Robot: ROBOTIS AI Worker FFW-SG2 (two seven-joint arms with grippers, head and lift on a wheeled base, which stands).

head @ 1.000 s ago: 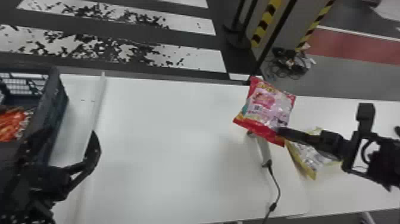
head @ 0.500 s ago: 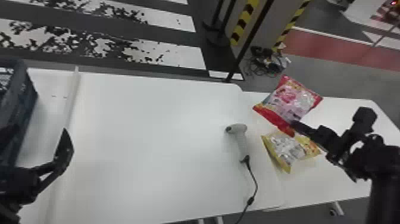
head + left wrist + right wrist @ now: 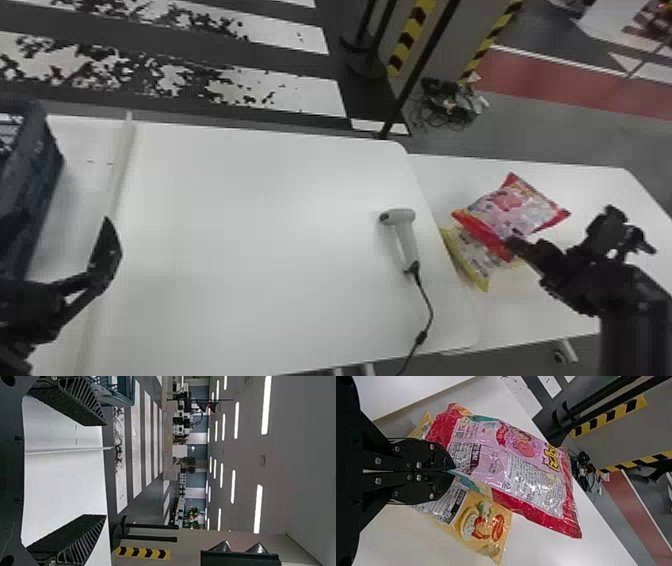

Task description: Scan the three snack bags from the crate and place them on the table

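Probably the white table at right (image 3: 540, 312) is the drop spot, with the dark plastic crate (image 3: 30, 205) far left. The black left gripper (image 3: 105, 470) has its fingers wide apart; the black right gripper (image 3: 455, 470) pinches the shiny red-and-pink snack bag (image 3: 530, 475) over the yellow snack bag (image 3: 484, 522). Lower it level, well off the grey handheld scanner (image 3: 406, 240), before letting go.
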